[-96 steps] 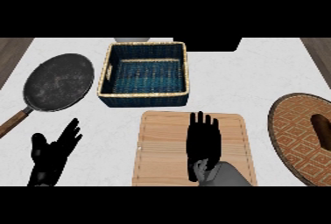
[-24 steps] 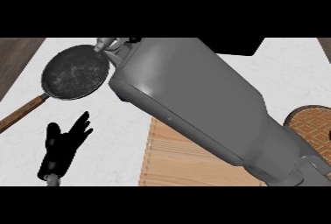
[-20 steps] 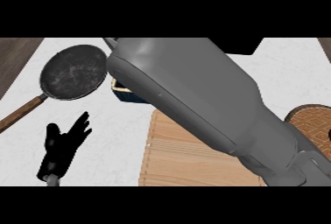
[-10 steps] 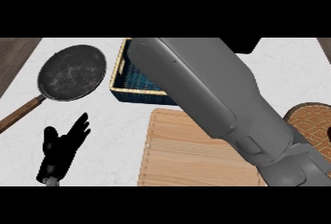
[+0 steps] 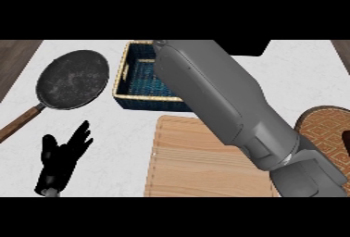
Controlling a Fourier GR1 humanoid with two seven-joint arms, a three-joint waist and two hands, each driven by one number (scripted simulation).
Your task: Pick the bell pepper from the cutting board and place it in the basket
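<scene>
The blue woven basket with a tan rim stands at the back of the counter. Only its left part shows. My right forearm slants up from the lower right across the basket's right side and ends at the view's top edge. The right hand itself does not show. No bell pepper is visible on the wooden cutting board or in the visible part of the basket. The board's right part lies under the forearm. My left hand rests open on the white counter at the lower left, fingers up.
A dark frying pan with a wooden handle lies left of the basket. A round brown patterned plate sits at the right edge. White counter lies bare between the pan, the left hand and the board.
My right forearm has swung rightwards across the view, uncovering the basket's left half and more of the cutting board. The left hand has stayed where it was.
</scene>
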